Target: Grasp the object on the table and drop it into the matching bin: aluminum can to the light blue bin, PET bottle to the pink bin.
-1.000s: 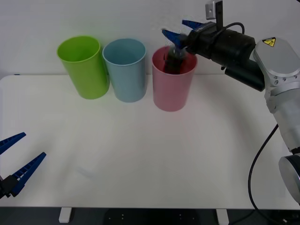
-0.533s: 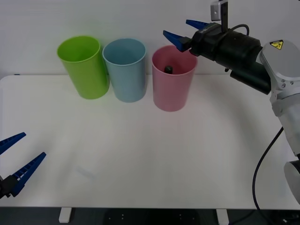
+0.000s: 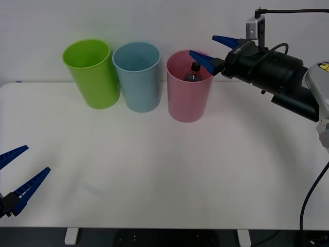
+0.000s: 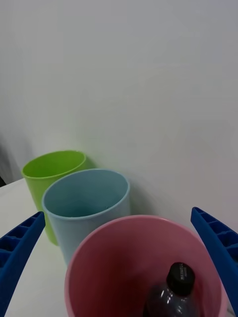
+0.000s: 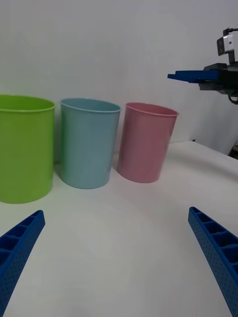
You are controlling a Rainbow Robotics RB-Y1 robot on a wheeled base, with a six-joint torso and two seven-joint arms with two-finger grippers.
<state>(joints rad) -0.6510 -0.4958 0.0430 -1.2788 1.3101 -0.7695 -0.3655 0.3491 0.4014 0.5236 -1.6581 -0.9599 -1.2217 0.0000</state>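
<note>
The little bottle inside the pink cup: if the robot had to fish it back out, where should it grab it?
Probably by the black cap, coming straight down from above. The PET bottle stands fairly upright inside the pink bin, whose tall wall blocks any sideways approach. The right gripper hangs open beside the rim.

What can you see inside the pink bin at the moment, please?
Inside the pink bin stands the PET bottle: its black cap and dark shoulders show. The bin's wall hides its lower body and the bin's floor.

3 bins (image 5: 91, 148) on white table (image 5: 124, 237) — green, blue, pink
</note>
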